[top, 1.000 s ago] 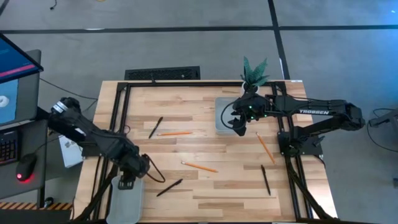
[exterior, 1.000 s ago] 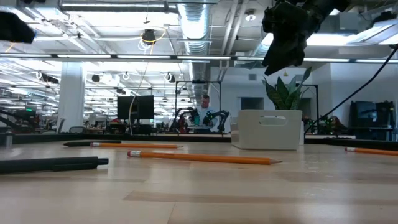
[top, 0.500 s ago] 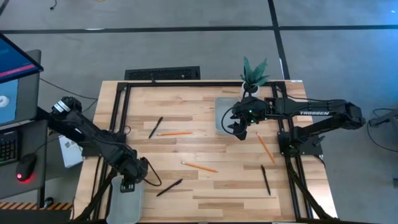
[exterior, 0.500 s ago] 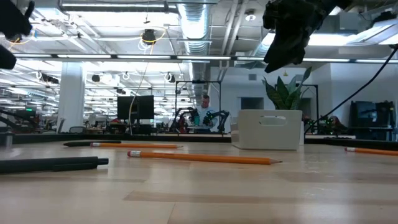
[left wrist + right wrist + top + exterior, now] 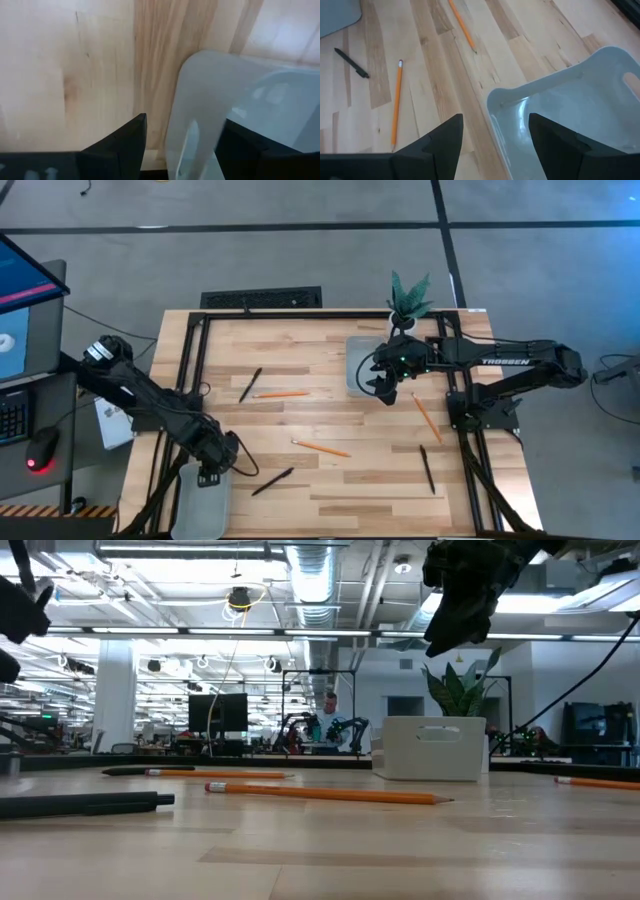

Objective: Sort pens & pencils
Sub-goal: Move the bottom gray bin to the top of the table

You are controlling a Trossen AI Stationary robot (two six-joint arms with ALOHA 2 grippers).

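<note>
Left gripper (image 5: 210, 471) open, empty, over near-left tray (image 5: 200, 500); right gripper (image 5: 382, 385) open, empty, above far-right tray (image 5: 356, 352); three pens (image 5: 250, 385) and three pencils (image 5: 320, 447) lie scattered on the table (image 5: 330, 480), none in either tray.

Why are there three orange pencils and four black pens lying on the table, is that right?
Nearly. The high view shows three orange pencils, but only three black pens, not four. All six lie loose on the wooden table.
</note>
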